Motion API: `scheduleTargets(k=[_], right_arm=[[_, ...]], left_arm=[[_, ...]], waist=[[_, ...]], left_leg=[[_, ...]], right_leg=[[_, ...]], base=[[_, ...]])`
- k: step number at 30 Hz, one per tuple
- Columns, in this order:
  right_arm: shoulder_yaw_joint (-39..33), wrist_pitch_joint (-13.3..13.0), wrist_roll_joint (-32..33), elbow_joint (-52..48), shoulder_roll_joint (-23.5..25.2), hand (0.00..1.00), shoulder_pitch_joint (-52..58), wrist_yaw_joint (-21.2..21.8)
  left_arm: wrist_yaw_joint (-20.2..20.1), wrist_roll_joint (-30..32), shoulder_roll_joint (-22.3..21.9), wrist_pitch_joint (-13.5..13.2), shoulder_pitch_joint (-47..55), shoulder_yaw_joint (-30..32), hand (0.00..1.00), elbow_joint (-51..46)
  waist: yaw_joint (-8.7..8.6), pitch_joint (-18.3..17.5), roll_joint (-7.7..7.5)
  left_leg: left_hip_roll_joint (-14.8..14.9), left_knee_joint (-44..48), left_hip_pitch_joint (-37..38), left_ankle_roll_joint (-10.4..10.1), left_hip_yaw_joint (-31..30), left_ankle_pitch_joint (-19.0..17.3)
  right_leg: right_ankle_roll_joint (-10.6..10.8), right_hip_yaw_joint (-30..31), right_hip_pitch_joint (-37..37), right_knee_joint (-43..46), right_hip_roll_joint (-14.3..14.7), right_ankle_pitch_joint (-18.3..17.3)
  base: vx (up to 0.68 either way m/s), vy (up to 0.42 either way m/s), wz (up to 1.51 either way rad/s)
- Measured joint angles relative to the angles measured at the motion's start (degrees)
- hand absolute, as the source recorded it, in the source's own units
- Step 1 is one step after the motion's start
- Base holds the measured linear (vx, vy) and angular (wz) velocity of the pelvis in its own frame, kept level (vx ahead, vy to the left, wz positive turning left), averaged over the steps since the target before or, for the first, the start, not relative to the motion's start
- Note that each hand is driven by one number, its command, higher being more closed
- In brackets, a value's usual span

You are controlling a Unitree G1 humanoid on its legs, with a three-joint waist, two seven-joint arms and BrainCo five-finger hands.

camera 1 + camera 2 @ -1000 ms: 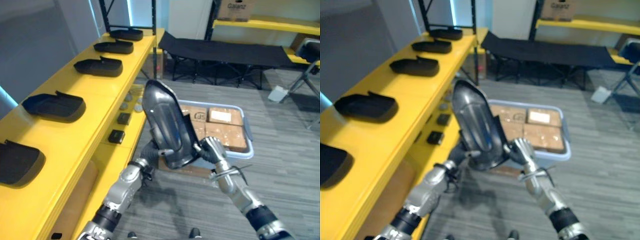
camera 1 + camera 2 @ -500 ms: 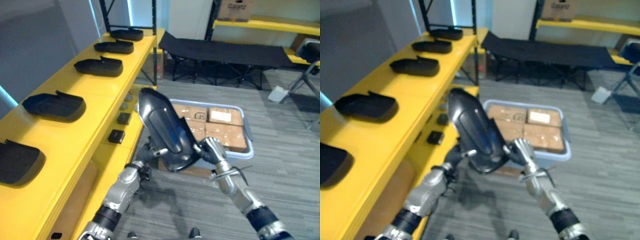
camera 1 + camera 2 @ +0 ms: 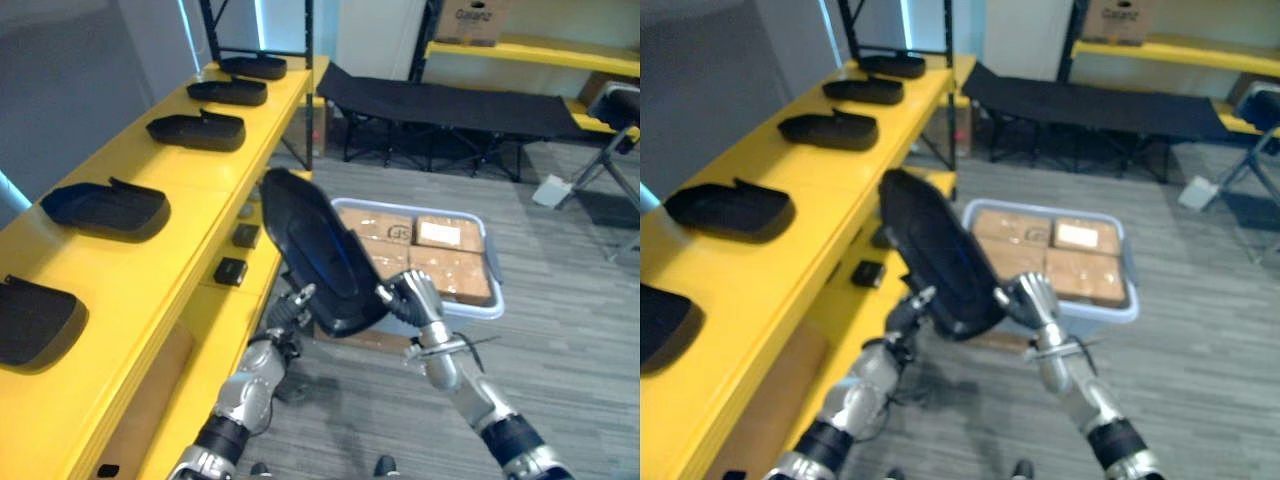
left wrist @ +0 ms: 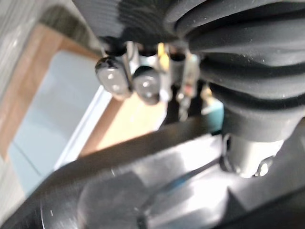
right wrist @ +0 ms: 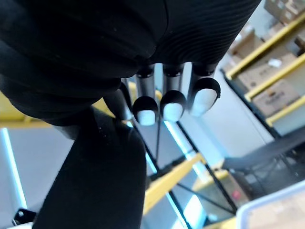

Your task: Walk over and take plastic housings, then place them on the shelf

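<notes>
Housing (image 3: 315,255) leans further left, toward the shelf (image 3: 185,235), than a second ago. Right hand (image 3: 412,295) clamps its near end; left hand (image 3: 285,318) touches beneath, grip indiscernible.

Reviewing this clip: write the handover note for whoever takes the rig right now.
Right hand: shut on housing, held up in the air.
Left hand: nearly shut, propping its lower end.
Done: five housings lie on the shelf.
Left: set this one on a free stretch of the shelf.
</notes>
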Motion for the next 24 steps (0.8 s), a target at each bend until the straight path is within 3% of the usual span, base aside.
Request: scheduleTargets(k=[5,13,14,17,24], right_arm=[[0.8,-0.7,-0.2,-0.1,0.3,1.0,0.0,-1.2],[2.5,-0.8,-0.1,-0.1,1.3,1.0,0.8,-1.4],[2.6,-0.8,-0.1,-0.1,1.5,1.0,0.9,-1.4],[2.8,-0.8,0.0,-0.1,1.6,1.0,1.0,-1.4],[3.2,-0.8,1.1,-0.1,1.4,1.0,2.6,-1.3]], left_arm=[[-0.2,-6.2,0.0,-1.8,0.0,-0.3,1.0,0.0],[-0.2,-7.0,0.0,-6.8,0.0,-0.6,1.0,-0.1],[-0.1,-6.8,0.0,-7.2,0.0,-0.6,0.0,-0.1],[-0.1,-5.6,0.0,-7.7,0.0,-0.7,0.0,-0.3],[2.3,9.4,0.1,-9.2,0.0,-0.4,0.0,-4.5]], waist=[[-0.06,0.0,-0.42],[-0.04,-0.2,-0.65],[-0.05,-0.2,-0.69],[-0.05,-0.2,-0.78],[-0.03,-0.2,-1.44]], left_leg=[[0.0,0.0,0.0,0.0,0.0,0.0],[0.0,0.0,0.0,0.0,0.0,0.0],[0.0,0.1,0.0,0.0,0.0,0.0],[0.0,0.1,0.0,0.0,-0.1,0.0],[0.2,0.1,-0.1,0.0,-0.1,0.0]], right_leg=[[0.0,0.0,0.0,0.0,0.0,0.0],[0.0,-0.1,0.1,0.0,0.0,0.0],[0.0,-0.1,0.1,0.0,0.0,0.0],[0.0,-0.2,0.1,0.0,0.0,0.0],[0.0,-0.3,0.1,0.0,-0.1,0.0]], base=[[0.0,0.0,0.0],[0.0,0.0,0.0],[0.0,0.0,0.0],[0.0,0.0,0.0],[0.0,0.0,0.0]])
